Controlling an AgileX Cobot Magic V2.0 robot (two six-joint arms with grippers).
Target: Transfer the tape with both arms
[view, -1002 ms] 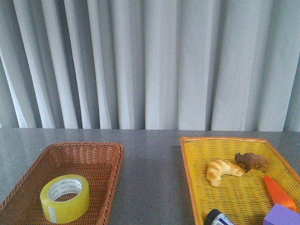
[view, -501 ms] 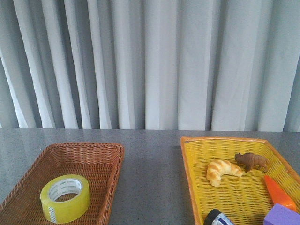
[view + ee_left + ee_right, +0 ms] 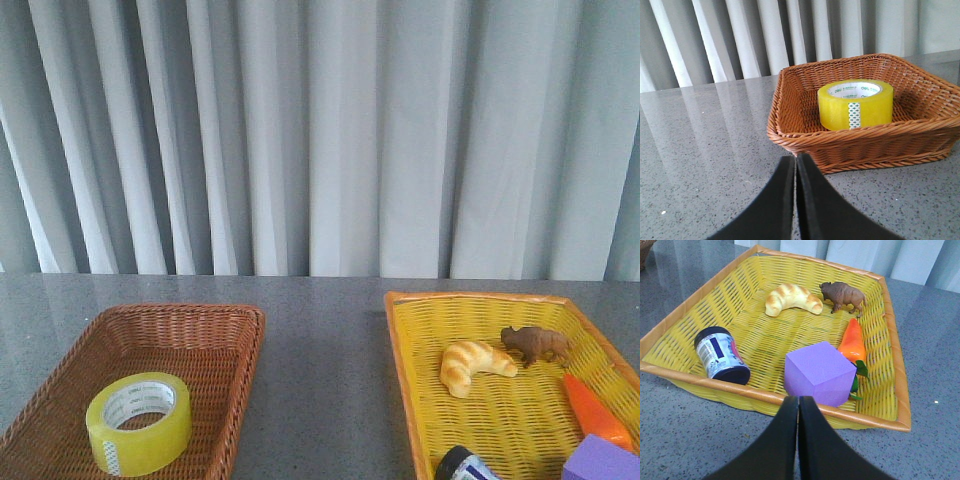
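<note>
A: What is seen nearest, and how are the jaws set?

B: In each wrist view the jaws are seen pressed together, with nothing held. The left gripper (image 3: 794, 200) is poised over bare worktop (image 3: 700, 150) just outside the brown basket (image 3: 790, 140); the right gripper (image 3: 797, 440) is held just outside the near rim of the yellow basket (image 3: 670, 325).

A: And the tape?

B: The tape (image 3: 855, 104) is found standing flat on one face inside the brown basket, core opening upward, beyond the near wall. No contact has been made with it.

A: What could go wrong from here?

B: It is judged that a low, straight advance would drive the closed left jaws into the woven wall, and the basket could be pushed along the worktop. The jaws would have to be opened and lifted over the rim first. The roll is wide and smooth, so a pinch placed off-centre could let it twist or slip out.

A: And on the far side?

B: The purple block (image 3: 819, 372) and the dark jar (image 3: 721, 355) lie close to the right gripper, with the carrot (image 3: 852, 342), croissant (image 3: 792, 297) and toy bison (image 3: 842, 294) beyond. If the handover is misaligned, the roll could be dropped; if it is released low, those items could be knocked.
</note>
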